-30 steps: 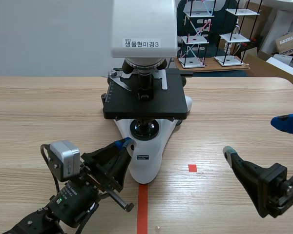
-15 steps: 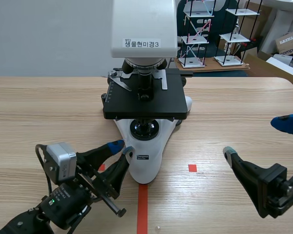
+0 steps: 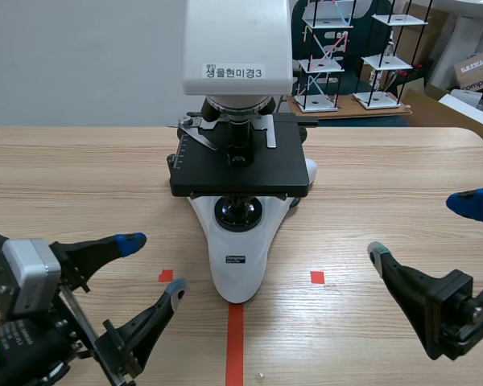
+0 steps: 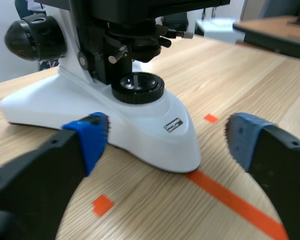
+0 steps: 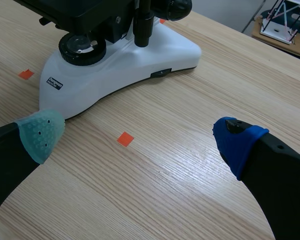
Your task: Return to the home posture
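Holding nothing, the left gripper (image 3: 154,263) sits low over the surface (image 3: 80,177) with its two fingers spread wide apart. The microscope (image 3: 240,161) stands ahead of it, slightly toward the robot's right. In the left wrist view the rounded nose of its white base shows ahead of the open fingers, near them but not touching. The right gripper (image 3: 421,227) is likewise spread wide and empty. The microscope lies ahead of it and toward the robot's left, well apart, with bare wood and an orange-red square between them.

The task has no object of its own; what must move is the arms themselves, and the microscope is the only thing close enough to matter. Its base runs lengthwise away from the robot, with the narrow nose pointing back between the two grippers. That nose sits over the end of the tape line (image 3: 235,346).

The left gripper is the nearer one, so its retreat probably calls for drawing straight back from the nose, not sweeping sideways. The right appears to have free room on every side.
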